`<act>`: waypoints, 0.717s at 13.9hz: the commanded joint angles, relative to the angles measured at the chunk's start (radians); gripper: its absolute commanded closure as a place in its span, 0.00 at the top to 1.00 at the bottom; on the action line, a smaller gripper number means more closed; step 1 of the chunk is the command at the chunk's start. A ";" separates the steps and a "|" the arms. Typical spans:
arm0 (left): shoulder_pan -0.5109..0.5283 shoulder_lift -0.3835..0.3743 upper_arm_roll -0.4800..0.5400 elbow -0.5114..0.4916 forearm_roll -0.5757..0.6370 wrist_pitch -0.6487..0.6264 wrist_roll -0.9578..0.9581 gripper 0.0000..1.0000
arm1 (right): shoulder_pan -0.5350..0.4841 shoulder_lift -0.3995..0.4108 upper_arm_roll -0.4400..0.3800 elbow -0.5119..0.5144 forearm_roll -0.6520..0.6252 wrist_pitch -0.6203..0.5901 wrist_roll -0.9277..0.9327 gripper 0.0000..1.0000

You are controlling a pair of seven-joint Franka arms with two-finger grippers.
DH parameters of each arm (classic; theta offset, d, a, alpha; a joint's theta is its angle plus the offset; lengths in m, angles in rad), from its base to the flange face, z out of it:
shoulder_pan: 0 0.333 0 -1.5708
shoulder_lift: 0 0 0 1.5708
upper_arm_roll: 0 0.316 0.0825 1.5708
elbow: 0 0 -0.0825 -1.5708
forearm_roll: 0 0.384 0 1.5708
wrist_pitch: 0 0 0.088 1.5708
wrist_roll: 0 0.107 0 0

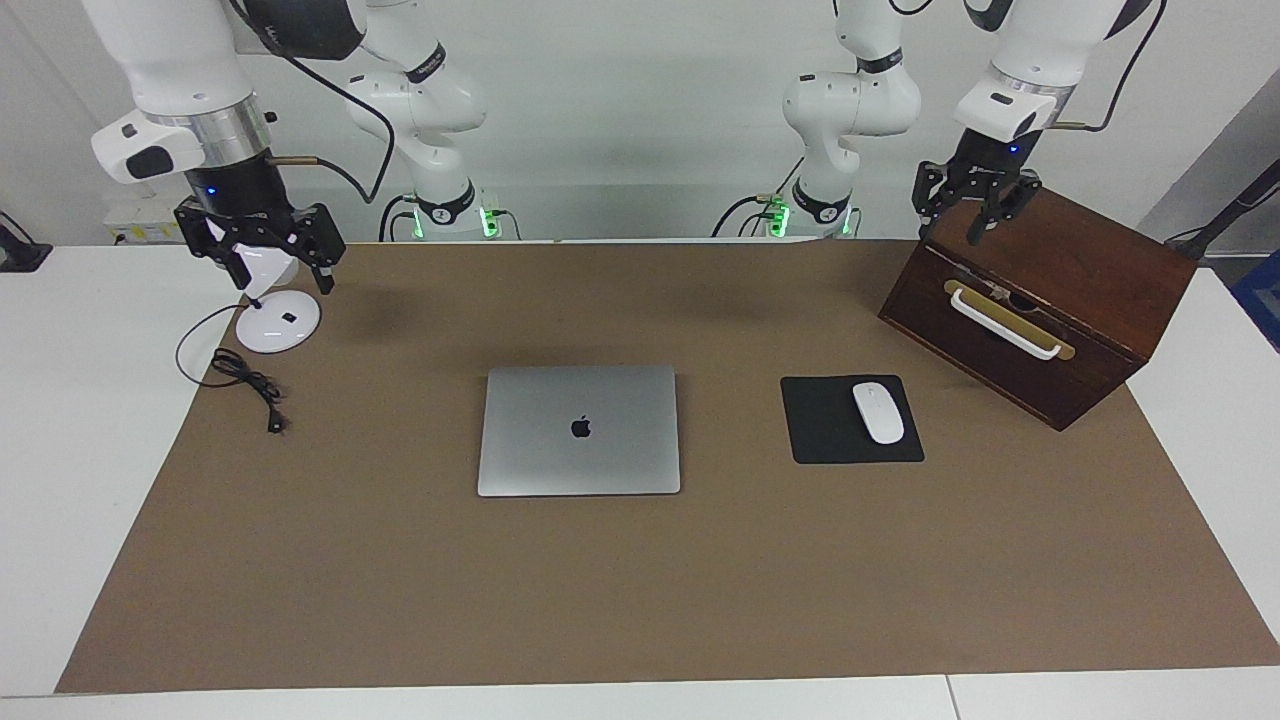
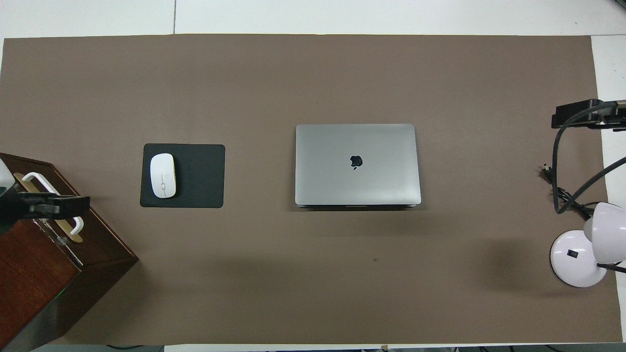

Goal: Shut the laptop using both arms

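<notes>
Laptop (image 1: pixel 579 430) lies shut and flat, lid up with the logo showing, mid-tabletop (image 1: pixel 640 600) on the brown mat. Nothing touches it.

Toward the left arm's end, well apart from the laptop: black mouse pad (image 1: pixel 850 420) with a white mouse (image 1: pixel 877 412) on it; next along, a dark wooden box (image 1: pixel 1040 290) with a white handle, tilted.

Left claw (image 1: pixel 975 212) hangs in the air over the box's top edge, fingers spread, holding nothing.

Toward the right arm's end: white desk lamp (image 1: pixel 277 320) with a black cord (image 1: pixel 245 385) trailing on the mat. Right claw (image 1: pixel 268 270) hangs over the lamp, fingers wide apart, empty.
</notes>
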 commanded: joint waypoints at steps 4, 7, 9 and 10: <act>0.100 0.052 -0.010 0.089 0.021 0.008 -0.001 1.00 | -0.015 0.007 0.010 0.022 0.009 -0.022 -0.068 1.00; 0.125 0.063 -0.012 0.115 0.063 0.004 0.001 1.00 | -0.009 0.006 0.011 0.020 0.008 -0.019 -0.086 1.00; 0.127 0.101 -0.012 0.168 0.065 -0.018 0.001 1.00 | -0.006 0.006 0.011 0.019 0.008 -0.018 -0.086 1.00; 0.125 0.136 -0.013 0.220 0.061 -0.055 0.001 1.00 | -0.006 0.006 0.011 0.019 0.008 -0.018 -0.088 1.00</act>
